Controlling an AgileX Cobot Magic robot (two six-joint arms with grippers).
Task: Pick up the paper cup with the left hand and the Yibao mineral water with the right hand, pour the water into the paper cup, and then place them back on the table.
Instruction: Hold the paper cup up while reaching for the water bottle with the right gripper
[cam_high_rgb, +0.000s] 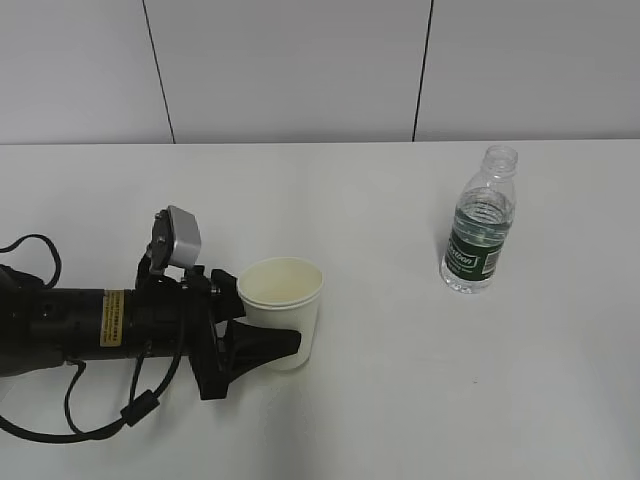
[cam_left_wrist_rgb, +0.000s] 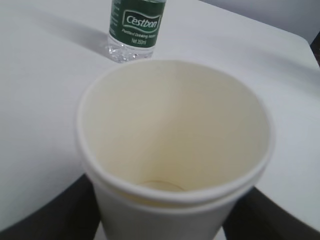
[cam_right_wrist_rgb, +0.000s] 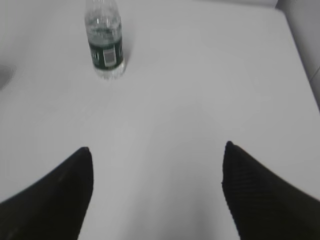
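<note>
Cup: the paper cup (cam_high_rgb: 282, 310) stands upright on the white desk (cam_high_rgb: 380, 400), left of centre, its inside pale and seemingly dry.
Left tool: the left tool (cam_high_rgb: 262, 335) straddles the cup with a black finger on either side; whether it presses the wall cannot be told.
Bottle: the water bottle (cam_high_rgb: 479, 222) stands capless, well apart to the right, nothing between it and the cup.
Right tool: the right tool (cam_right_wrist_rgb: 157, 155) is spread wide over bare desk, short of the bottle (cam_right_wrist_rgb: 104, 40).
Left wrist view only: the green label reads "Cestbon" (cam_left_wrist_rgb: 137, 22).
Exterior view only: yellow sticker (cam_high_rgb: 113, 318) and cables (cam_high_rgb: 100, 400) on the left arm.
</note>
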